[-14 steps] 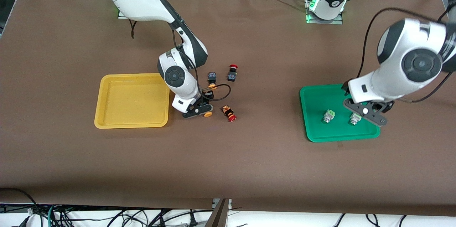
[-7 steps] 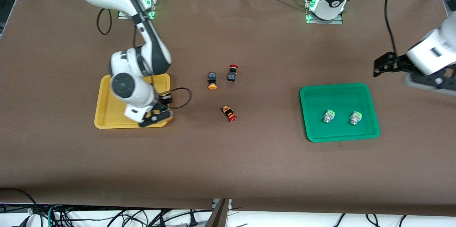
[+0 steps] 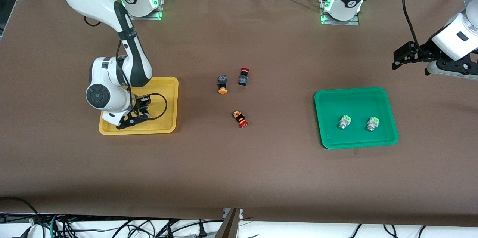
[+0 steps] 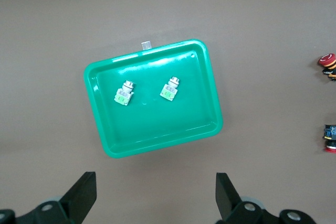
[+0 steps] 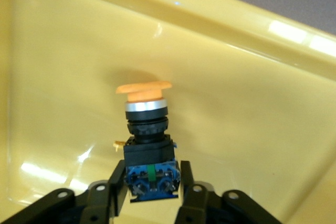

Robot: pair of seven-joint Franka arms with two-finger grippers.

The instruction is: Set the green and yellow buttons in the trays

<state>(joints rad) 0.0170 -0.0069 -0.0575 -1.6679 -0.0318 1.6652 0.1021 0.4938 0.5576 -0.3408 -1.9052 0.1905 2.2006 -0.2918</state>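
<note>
My right gripper is low inside the yellow tray, shut on a yellow button. In the right wrist view the gripper clamps the button's blue base. The button points its orange-yellow cap sideways, just above the tray floor. A second yellow button lies on the table mid-way between the trays. The green tray holds two pale green buttons. My left gripper is raised at the left arm's end of the table, open and empty. Its view shows the green tray below.
Two red-capped black switches lie on the brown table: one beside the loose yellow button, one nearer the front camera. Both also show at the edge of the left wrist view.
My right gripper carried the yellow button from the table beside the yellow tray to inside the tray. My left gripper rose from the green tray toward its end of the table.
</note>
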